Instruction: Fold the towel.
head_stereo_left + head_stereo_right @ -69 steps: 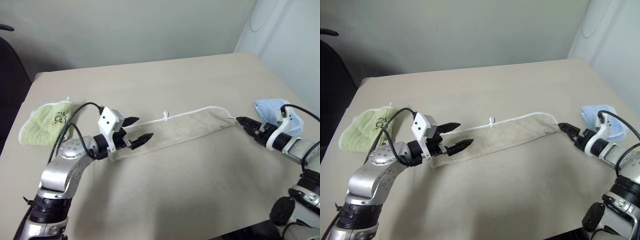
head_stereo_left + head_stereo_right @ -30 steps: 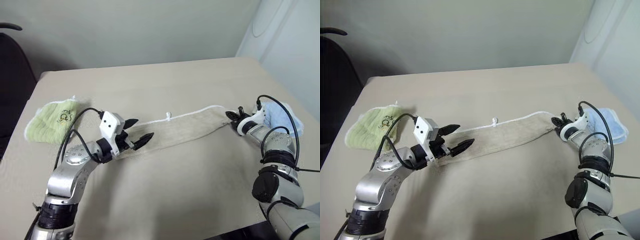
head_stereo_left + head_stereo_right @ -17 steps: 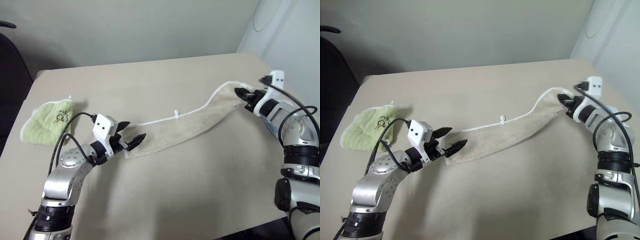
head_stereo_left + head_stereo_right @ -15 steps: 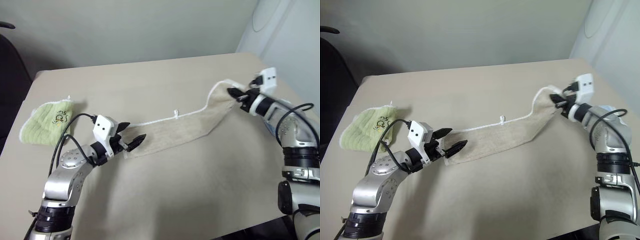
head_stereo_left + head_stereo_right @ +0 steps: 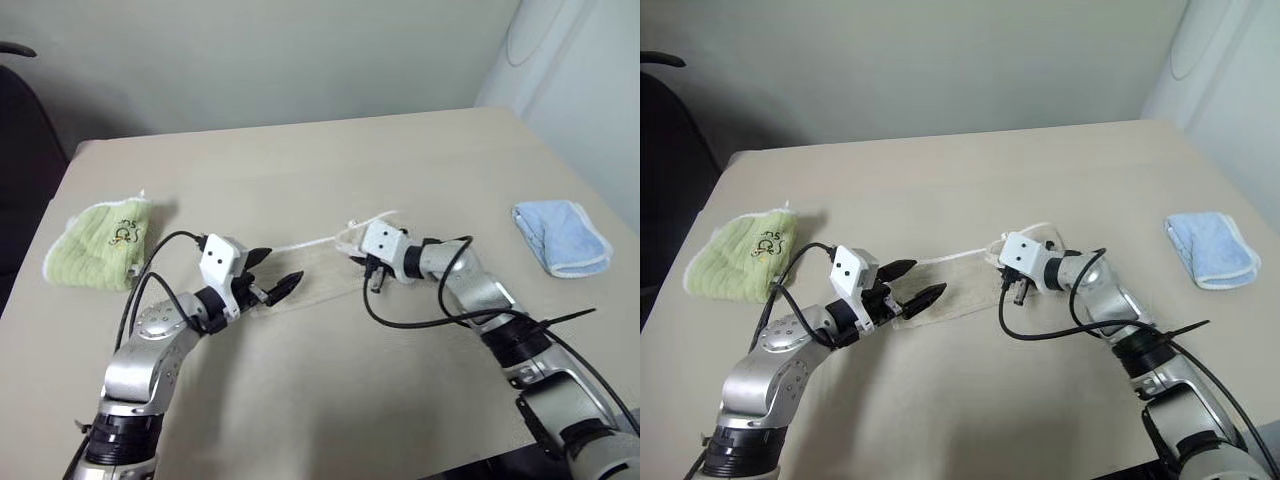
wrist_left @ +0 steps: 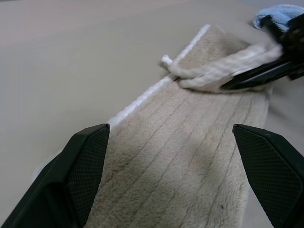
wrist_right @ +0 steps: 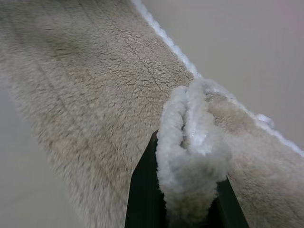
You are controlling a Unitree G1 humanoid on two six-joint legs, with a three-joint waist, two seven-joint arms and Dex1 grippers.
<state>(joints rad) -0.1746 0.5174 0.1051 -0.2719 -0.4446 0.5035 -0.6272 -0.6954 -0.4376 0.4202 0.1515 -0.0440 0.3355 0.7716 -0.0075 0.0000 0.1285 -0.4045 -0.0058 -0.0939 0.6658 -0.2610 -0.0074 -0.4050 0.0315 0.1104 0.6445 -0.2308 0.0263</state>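
Fold roughly half done, I'd say: far end brought over, not yet laid flat or released. Left gripper (image 5: 268,283) spread wide, level over the towel's (image 6: 190,166) near end on the table (image 5: 330,400). Right gripper (image 5: 1018,285) pinches the doubled end at mid-towel.

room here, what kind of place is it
Probably a plain indoor workroom or lab corner: a bare beige table against a blank wall, with a dark chair beside it.
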